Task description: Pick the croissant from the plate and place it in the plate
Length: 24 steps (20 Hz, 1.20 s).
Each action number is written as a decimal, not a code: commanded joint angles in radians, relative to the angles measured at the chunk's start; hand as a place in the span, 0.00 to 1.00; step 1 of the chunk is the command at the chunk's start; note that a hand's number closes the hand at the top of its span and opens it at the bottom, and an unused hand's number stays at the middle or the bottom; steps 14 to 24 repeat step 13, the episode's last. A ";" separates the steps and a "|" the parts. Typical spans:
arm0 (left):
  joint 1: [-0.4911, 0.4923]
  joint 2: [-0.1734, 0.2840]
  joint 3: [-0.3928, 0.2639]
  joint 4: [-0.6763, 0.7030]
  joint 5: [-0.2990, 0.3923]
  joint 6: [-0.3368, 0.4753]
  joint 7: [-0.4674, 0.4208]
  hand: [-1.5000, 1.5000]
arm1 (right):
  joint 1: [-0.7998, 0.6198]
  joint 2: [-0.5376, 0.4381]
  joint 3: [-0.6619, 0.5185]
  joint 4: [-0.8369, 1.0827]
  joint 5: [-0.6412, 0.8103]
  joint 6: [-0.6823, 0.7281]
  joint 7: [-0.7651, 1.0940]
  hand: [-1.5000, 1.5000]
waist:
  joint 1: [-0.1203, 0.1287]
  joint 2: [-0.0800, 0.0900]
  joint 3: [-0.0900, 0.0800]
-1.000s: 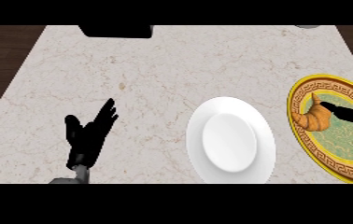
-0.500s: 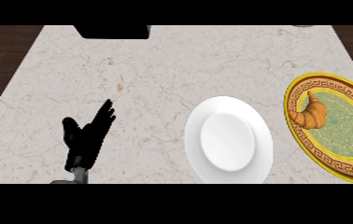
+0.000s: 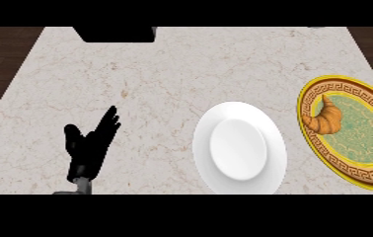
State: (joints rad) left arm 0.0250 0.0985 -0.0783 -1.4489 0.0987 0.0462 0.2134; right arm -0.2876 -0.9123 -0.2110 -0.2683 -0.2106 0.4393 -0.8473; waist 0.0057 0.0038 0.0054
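Croissant (image 3: 327,119) lies on the gold-rimmed green plate (image 3: 315,89) at the frame's right edge, beside the white plate (image 3: 239,148). Left hand (image 3: 89,146) rests lower left, fingers spread, holding nothing.

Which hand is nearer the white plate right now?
Left, the only hand in view. The left hand rests open on the counter, well left of the round white plate. The right hand is out of view, so its position cannot be judged.

croissant (image 3: 327,118) on right plate (image 3: 354,171), another plate (image 3: 238,147) left
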 commanded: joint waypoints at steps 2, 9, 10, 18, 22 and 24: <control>0.001 -0.011 -0.009 -0.017 -0.010 0.021 0.042 0.50 | 0.125 -0.036 0.024 -0.011 0.041 0.151 -0.235 0.00 | -0.007 -0.001 0.000; -0.023 -0.015 -0.005 0.010 -0.027 0.030 0.025 0.50 | 0.213 0.006 0.037 -0.052 0.058 0.084 -0.307 0.00 | -0.015 -0.003 -0.001; -0.001 -0.006 0.010 0.045 -0.007 -0.004 -0.023 0.50 | 0.221 -0.018 0.030 -0.047 0.055 0.096 -0.302 0.00 | -0.012 -0.002 -0.002; 0.009 0.010 0.028 0.015 0.020 -0.021 0.008 0.50 | 0.224 -0.027 0.018 -0.059 0.040 0.102 -0.277 0.00 | -0.007 -0.004 -0.002; 0.009 0.010 0.028 0.015 0.020 -0.021 0.008 0.50 | 0.224 -0.027 0.018 -0.059 0.040 0.102 -0.277 0.00 | -0.007 -0.004 -0.002; 0.009 0.010 0.028 0.015 0.020 -0.021 0.008 0.50 | 0.224 -0.027 0.018 -0.059 0.040 0.102 -0.277 0.00 | -0.007 -0.004 -0.002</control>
